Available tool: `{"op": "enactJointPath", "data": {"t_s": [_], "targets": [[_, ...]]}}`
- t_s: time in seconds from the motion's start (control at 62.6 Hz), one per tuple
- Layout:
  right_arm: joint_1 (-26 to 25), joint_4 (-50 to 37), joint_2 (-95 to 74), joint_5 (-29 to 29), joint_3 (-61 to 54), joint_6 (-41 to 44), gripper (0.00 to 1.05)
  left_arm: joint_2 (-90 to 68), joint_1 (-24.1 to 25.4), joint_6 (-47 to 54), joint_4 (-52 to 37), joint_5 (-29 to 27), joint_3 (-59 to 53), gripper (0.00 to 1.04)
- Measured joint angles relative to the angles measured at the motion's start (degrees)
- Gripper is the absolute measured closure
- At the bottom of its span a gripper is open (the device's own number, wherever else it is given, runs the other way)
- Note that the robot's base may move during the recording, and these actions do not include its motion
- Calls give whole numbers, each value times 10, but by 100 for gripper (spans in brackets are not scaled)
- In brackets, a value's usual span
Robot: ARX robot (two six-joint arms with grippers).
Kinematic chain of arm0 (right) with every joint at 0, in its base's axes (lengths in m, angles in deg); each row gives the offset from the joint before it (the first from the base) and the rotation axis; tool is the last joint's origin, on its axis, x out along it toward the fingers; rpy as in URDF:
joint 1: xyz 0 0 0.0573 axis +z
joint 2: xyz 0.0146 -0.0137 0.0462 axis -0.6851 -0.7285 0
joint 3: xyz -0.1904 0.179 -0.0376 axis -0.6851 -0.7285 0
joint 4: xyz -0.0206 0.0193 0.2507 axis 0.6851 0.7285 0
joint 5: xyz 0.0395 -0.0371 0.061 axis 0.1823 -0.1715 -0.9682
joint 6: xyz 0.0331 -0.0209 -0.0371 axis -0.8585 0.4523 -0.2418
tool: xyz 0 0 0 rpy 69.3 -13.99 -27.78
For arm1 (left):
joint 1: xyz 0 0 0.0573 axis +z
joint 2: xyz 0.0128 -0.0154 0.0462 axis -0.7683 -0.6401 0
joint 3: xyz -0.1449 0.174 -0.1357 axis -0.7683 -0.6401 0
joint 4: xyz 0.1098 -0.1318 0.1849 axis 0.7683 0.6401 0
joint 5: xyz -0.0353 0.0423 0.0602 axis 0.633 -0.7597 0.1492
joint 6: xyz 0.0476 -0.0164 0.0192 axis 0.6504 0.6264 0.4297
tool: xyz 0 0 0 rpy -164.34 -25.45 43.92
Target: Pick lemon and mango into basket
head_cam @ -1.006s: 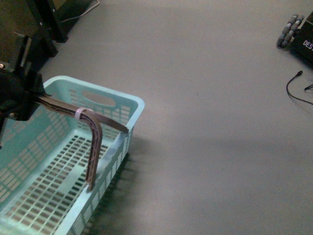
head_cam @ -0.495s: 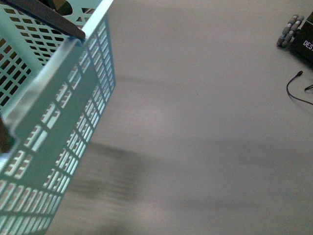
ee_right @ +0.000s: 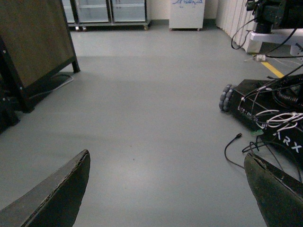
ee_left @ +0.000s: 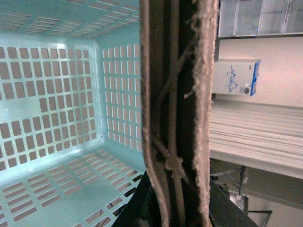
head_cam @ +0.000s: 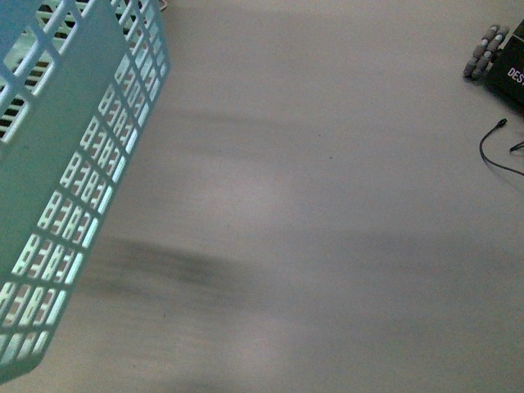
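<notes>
basket (head_cam: 61,139) hangs tilted, clear of the floor (head_cam: 327,205), and is empty inside as far as shown. left jaws look clenched on its brown handle (ee_left: 177,94), tips mostly hidden. right jaws released, spread wide, nothing between them, well right of the basket. lemon and mango not in view anywhere. step looks like carrying the basket to the fruit. next move calls for finding the fruit and setting the basket level beside it.

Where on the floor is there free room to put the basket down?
The wide grey floor between the basket on the left and the black wheeled base with its cable on the far right is bare. Only that right edge is crowded.
</notes>
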Motion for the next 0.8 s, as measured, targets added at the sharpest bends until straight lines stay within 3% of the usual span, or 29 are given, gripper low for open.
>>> {"op": "enactJointPath", "data": {"t_s": [0.799], "targets": [[0,0,0,0,0,0,9,-2,0,2,1,-2,0,98]]}}
